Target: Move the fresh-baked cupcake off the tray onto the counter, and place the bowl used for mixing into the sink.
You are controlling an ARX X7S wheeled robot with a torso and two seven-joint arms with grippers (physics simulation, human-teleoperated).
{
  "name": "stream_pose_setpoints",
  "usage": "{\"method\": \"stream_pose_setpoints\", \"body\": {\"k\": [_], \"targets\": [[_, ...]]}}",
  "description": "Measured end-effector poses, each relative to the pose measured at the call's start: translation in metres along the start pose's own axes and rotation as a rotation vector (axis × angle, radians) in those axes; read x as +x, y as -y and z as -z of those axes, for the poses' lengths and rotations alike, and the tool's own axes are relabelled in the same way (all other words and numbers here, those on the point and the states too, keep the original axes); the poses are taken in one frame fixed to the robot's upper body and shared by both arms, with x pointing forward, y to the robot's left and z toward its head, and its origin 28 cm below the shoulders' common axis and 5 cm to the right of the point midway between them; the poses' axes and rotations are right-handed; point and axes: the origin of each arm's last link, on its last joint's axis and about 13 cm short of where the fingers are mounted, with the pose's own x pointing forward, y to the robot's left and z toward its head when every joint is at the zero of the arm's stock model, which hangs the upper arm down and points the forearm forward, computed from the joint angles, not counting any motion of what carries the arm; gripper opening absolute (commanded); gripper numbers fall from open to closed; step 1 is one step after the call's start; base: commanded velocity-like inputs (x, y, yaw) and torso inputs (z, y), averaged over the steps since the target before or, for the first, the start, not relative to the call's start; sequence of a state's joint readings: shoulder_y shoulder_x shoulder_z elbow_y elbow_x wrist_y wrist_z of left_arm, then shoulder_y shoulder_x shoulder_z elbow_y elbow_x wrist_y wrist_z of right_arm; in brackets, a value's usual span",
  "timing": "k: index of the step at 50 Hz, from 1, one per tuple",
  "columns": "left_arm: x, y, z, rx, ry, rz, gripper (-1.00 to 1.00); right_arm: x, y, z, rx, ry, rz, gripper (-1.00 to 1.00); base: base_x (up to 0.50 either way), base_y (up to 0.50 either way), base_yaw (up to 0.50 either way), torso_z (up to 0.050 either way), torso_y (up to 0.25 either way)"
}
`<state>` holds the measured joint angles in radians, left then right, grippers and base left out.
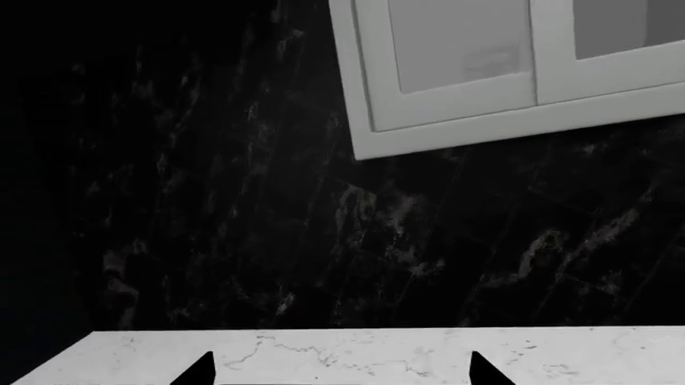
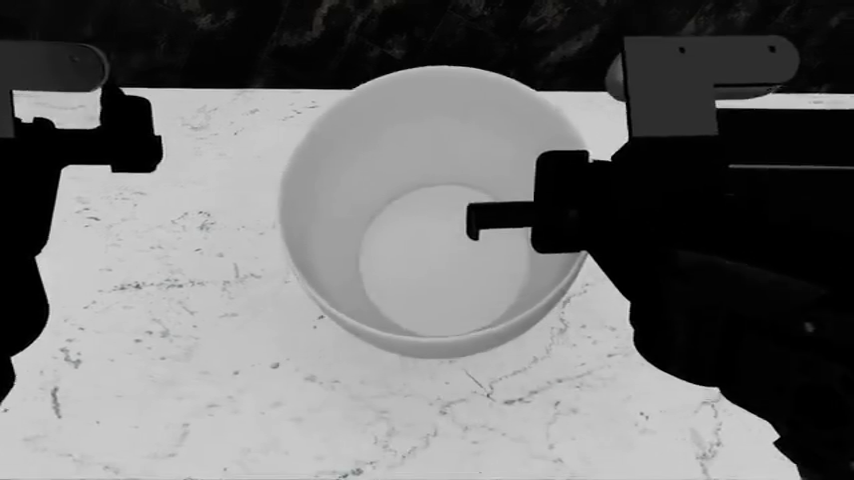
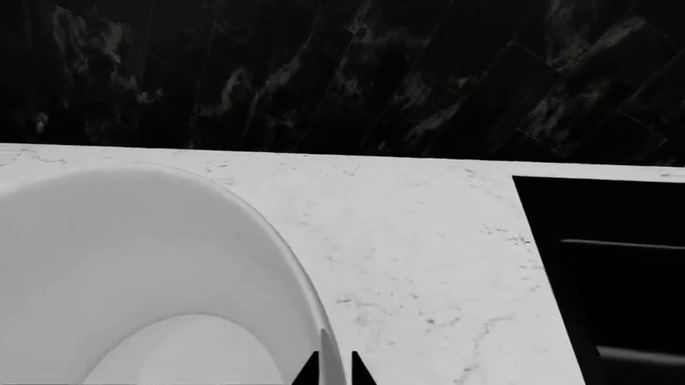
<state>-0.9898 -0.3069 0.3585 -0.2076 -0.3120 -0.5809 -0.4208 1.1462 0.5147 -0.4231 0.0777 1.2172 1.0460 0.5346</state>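
The white bowl [image 2: 427, 210] fills the middle of the head view, tilted with its opening towards the camera, above the white marble counter [image 2: 174, 350]. My right gripper [image 2: 534, 225] is shut on the bowl's right rim, one finger inside the wall. In the right wrist view the rim [image 3: 321, 321] runs between the two close fingertips of the right gripper [image 3: 332, 370]. The black sink [image 3: 610, 265] lies just beyond the bowl's right side. My left gripper [image 1: 342, 370] is open over bare counter [image 1: 354, 353], to the left of the bowl. The cupcake and the tray are out of view.
A black marble backsplash [image 2: 400, 40] rises behind the counter's far edge. A white-framed window [image 1: 482, 88] sits on that wall in the left wrist view. My right arm [image 2: 721, 300] covers the counter's right side in the head view.
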Motion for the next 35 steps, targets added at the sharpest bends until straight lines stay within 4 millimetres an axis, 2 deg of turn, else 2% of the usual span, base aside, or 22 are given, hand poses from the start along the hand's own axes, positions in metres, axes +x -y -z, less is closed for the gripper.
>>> {"method": "stream_pose_setpoints", "body": {"k": [35], "targets": [[-0.0013,0.0023,0.0012,0.001,0.000,0.011,1.00,-0.0005,0.0065,-0.0006,0.029,0.033,0.044,-1.00,0.00,-0.50,0.00,0.000,0.000]]}}
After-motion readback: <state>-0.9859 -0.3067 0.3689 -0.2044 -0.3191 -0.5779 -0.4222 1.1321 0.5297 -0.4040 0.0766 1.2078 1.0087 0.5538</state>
